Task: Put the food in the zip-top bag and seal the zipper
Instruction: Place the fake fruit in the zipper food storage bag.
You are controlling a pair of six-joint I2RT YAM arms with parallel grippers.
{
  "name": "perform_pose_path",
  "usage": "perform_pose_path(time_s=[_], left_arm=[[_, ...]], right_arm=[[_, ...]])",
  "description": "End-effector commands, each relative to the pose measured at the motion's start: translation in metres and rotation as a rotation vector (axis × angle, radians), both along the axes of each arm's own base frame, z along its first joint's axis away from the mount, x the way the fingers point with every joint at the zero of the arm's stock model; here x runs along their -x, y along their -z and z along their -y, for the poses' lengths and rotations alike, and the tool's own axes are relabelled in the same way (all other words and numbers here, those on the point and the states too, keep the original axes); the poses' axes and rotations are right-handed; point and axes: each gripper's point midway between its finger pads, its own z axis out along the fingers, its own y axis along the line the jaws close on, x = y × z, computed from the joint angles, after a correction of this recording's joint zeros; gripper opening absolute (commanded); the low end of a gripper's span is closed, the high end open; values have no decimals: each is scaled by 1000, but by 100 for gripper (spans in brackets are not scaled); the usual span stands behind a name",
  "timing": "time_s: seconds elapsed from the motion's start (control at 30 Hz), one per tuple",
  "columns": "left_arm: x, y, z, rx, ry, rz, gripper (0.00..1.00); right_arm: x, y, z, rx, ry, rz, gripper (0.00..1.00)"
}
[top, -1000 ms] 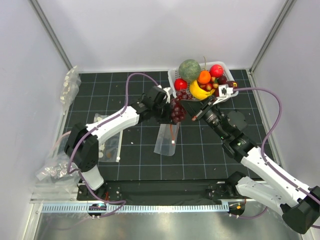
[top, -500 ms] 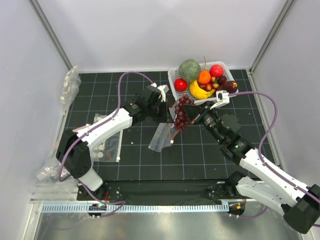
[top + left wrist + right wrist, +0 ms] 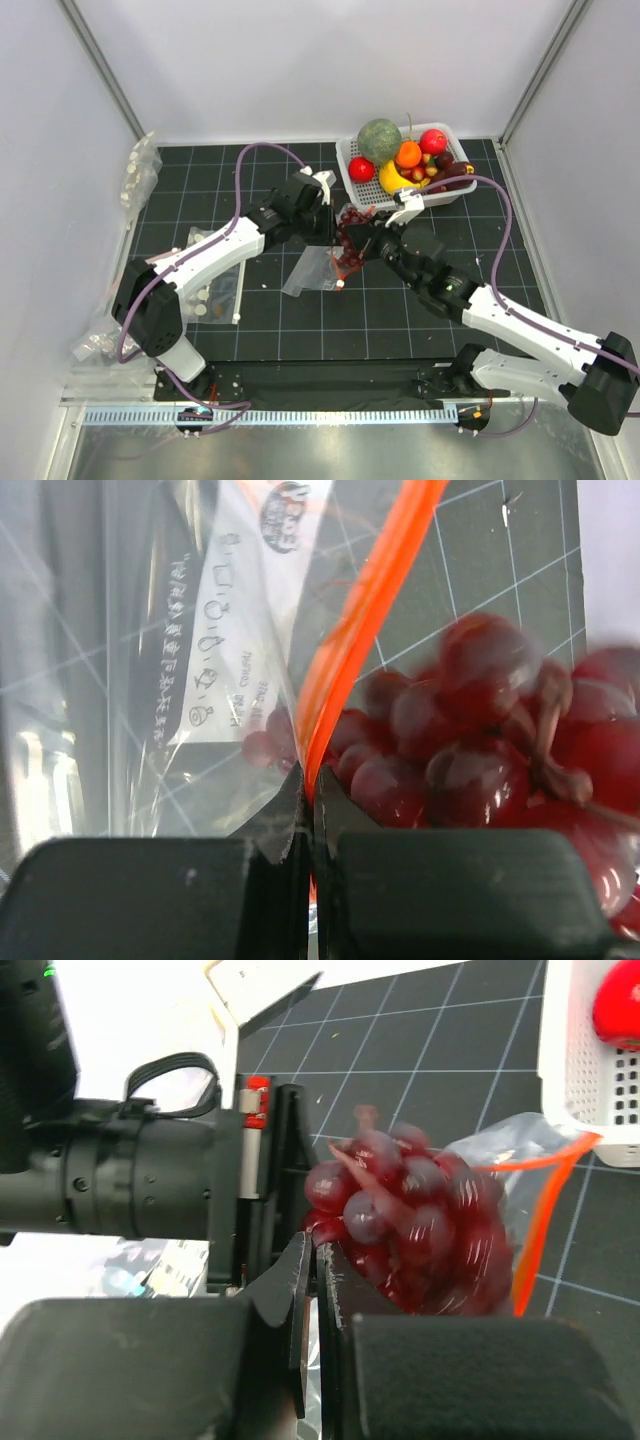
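Though the top view hid both grips, wrist views showed my left claw (image 3: 312, 792) pinched shut on the zipper (image 3: 366, 598) of the zip-top bag (image 3: 309, 273) mid-table, my right claw (image 3: 313, 1252) clamping the grape bunch (image 3: 412, 1222) at its mouth; basket (image 3: 344, 158) rim just far-right.

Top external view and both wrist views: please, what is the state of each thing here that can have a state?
zip-top bag: held up at its mouth, open, not sealed.
zipper: unsealed, pinched by the left gripper.
left gripper: jaws shut on the zipper.
right gripper: jaws shut on the grape bunch.
grape bunch: held at the bag's mouth, partly behind the plastic.
basket: upright, holding toy fruits.
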Motion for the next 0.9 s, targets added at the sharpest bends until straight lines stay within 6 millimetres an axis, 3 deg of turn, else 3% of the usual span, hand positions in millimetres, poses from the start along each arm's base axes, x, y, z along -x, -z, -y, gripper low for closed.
perform_pose_path(time_s=[0.0, 0.23, 0.43, 0.53, 0.77, 0.87], left_arm=[[3, -11, 4, 29, 27, 32, 0], [8, -3, 19, 42, 36, 14, 0], [16, -15, 28, 86, 38, 50, 0], [20, -21, 28, 115, 45, 57, 0], [14, -45, 1, 158, -9, 104, 0], [13, -50, -9, 176, -18, 108, 0]], right_arm=[[-4, -61, -1, -115, 23, 150, 1], [-11, -87, 25, -300, 177, 144, 1], [-18, -56, 31, -330, 258, 45, 1], [-20, -52, 31, -351, 267, 48, 1], [-8, -33, 17, -279, 159, 36, 1], [4, -29, -14, -186, -9, 56, 1]])
